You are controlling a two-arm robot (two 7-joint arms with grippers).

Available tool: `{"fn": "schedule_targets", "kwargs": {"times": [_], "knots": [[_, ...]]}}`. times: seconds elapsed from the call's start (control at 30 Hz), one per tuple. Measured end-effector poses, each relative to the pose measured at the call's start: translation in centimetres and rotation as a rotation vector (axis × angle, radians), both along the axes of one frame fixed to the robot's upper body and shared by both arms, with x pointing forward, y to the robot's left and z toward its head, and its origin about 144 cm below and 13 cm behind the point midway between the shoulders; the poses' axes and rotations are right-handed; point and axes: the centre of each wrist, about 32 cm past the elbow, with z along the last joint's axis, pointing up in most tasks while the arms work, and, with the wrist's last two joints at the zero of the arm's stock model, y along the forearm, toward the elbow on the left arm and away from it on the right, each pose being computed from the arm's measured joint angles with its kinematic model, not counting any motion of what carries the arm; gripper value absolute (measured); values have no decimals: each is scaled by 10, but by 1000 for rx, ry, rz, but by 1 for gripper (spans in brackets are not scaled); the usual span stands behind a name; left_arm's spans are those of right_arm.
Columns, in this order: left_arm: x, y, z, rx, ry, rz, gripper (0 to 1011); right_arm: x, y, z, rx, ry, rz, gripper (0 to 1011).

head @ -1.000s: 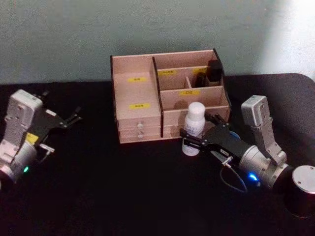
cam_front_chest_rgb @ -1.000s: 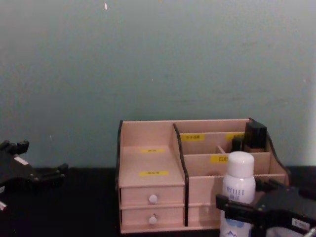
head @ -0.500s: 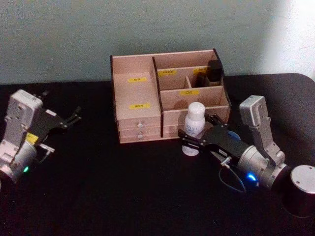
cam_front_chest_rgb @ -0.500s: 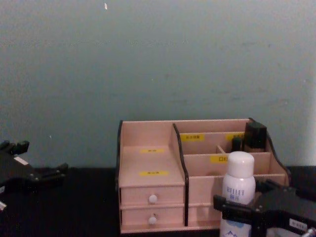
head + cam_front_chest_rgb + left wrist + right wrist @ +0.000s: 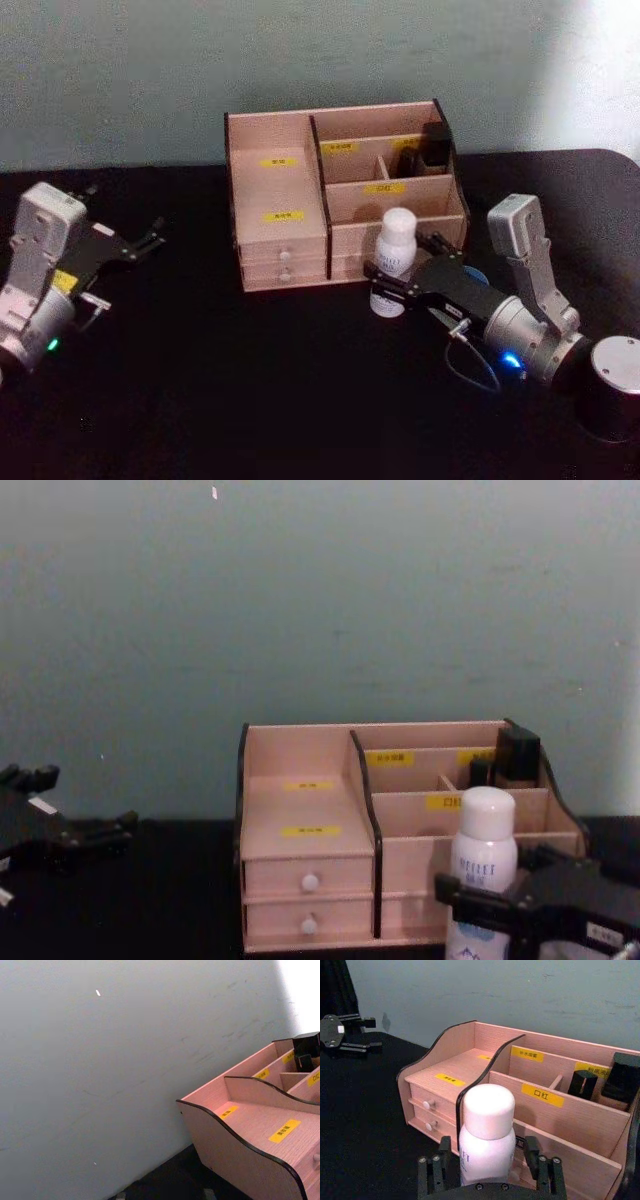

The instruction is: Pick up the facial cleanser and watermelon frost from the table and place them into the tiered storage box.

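Note:
The facial cleanser (image 5: 393, 262), a white bottle with a white cap, stands upright on the black table (image 5: 250, 380) just in front of the tiered storage box (image 5: 275, 190). My right gripper (image 5: 385, 288) is open, with a finger close on each side of the bottle's lower body. The right wrist view shows the bottle (image 5: 486, 1135) between the fingers (image 5: 439, 1162), with small gaps. In the chest view the bottle (image 5: 485, 852) hides part of the box (image 5: 300, 780). The watermelon frost is partly hidden behind my right gripper. My left gripper (image 5: 140, 243) hovers open at the far left.
Two black items (image 5: 433, 148) stand in the box's back right compartment. A dark cylinder with a silver top (image 5: 615, 388) sits at the near right. Two small drawers with white knobs (image 5: 310, 882) face me. Bare tabletop lies between the arms.
My right gripper has started closing around the bottle. The bottle stays standing in place, and the left arm has barely moved.

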Motion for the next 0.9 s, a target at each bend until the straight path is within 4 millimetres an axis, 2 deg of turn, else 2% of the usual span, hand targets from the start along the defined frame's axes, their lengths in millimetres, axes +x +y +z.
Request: {"fn": "schedule_targets", "kwargs": {"times": [0.1,0.43,0.9], "knots": [[0,0,0,0,0,0,1001,0,0,0,0,0,0,887],[0,0,0,0,0,0,1001,0,0,0,0,-1,-1,590],[0,0,0,0,0,0,1001,0,0,0,0,-1,-1,589]]}}
